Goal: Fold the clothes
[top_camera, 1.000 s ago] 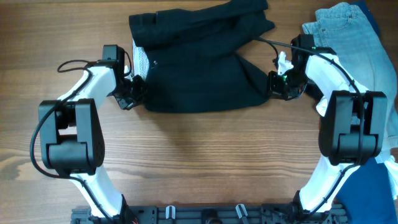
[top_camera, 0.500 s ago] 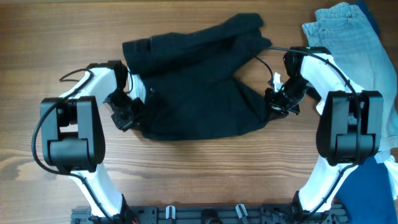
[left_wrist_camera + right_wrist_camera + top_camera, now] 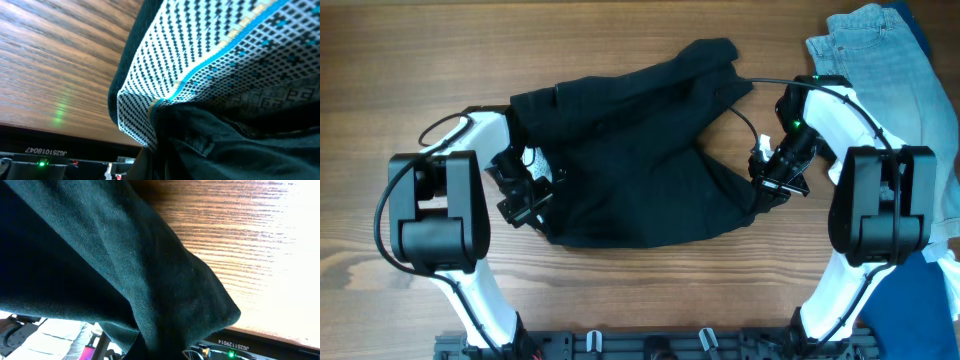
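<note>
The black garment (image 3: 630, 160) lies crumpled on the table (image 3: 620, 290). The left pincer (image 3: 532, 195) is clamped on its left edge and the right pincer (image 3: 767, 188) seemingly on its right corner.

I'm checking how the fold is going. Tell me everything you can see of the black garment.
The black garment is soft, matte, dark fabric, lying rumpled and unevenly spread on the wooden table, with one part bunched toward the far edge. At its left edge a white lining with black dots and a teal stripe is turned outward. The left gripper and the right gripper each pinch an opposite side edge, shut on the cloth.
</note>
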{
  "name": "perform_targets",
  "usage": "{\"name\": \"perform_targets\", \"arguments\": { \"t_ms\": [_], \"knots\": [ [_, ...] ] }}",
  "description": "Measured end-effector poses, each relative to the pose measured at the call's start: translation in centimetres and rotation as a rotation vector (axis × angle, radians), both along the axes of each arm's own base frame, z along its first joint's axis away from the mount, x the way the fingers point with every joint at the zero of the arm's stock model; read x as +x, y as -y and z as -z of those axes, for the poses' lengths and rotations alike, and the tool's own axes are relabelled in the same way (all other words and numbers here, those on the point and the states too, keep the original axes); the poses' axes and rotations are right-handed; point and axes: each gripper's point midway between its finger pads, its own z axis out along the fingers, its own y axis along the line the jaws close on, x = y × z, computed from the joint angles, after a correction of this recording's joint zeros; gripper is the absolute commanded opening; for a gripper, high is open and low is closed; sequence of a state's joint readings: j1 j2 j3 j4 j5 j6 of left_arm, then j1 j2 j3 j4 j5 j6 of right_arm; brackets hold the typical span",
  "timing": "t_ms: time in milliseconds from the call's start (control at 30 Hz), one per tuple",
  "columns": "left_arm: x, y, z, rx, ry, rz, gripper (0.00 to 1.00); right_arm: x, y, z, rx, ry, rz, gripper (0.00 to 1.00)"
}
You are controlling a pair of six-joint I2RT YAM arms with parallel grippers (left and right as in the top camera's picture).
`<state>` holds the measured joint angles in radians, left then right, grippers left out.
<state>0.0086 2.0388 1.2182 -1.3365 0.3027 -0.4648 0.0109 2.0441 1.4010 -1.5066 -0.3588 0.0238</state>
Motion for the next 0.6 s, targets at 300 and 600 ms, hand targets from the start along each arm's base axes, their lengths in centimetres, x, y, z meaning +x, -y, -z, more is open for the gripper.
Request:
{"name": "perform_targets", "arguments": {
  "t_ms": [300, 600],
  "knots": [
    [-1.9, 0.9, -1.7, -0.046, -0.107, -0.033, 0.04, -1.7, -0.1, -1.3, 0.009, -0.088, 0.002, 0.05],
    [-3.0, 1.9, -3.2, -0.091, -0.187, -0.072, 0.63, -1.8, -0.3, -1.5, 0.019, -0.101, 0.011, 0.82]
  ]
}}
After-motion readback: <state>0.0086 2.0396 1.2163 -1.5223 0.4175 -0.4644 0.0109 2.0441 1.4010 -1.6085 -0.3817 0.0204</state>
